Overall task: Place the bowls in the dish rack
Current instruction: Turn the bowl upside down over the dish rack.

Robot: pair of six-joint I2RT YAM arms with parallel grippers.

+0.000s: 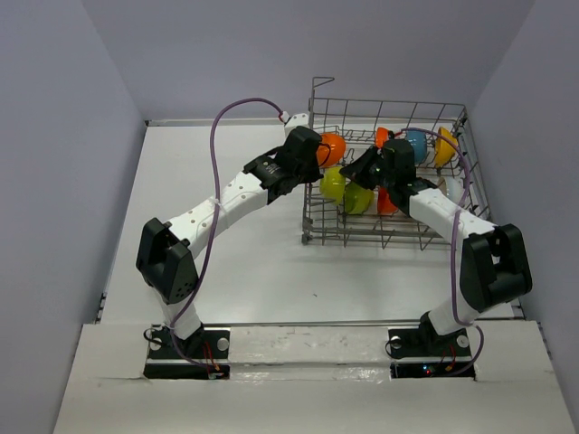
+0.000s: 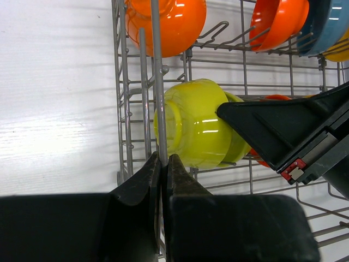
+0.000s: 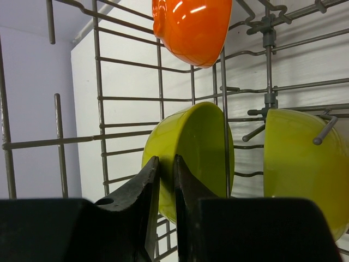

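- While the right gripper (image 3: 166, 164) pinches the rim of a lime green bowl (image 3: 196, 147) between nearly closed jaws, that bowl stands on edge inside the dish rack (image 2: 157, 82), not yet let go
- The left gripper (image 2: 162, 159) has its jaws all but shut on an upright wire of the rack's side wall, seemingly to steady it, though the contact itself is hard to make out
- Progress looks late: every bowl in the overhead view sits in the rack, so releasing this one appears to be all that is left
- Room is tight: a second lime bowl (image 3: 305, 164) is just right of the right gripper's fingers, an orange bowl (image 3: 191, 27) is above and ahead, and the grid wall is close on the left; backing straight out seems safest
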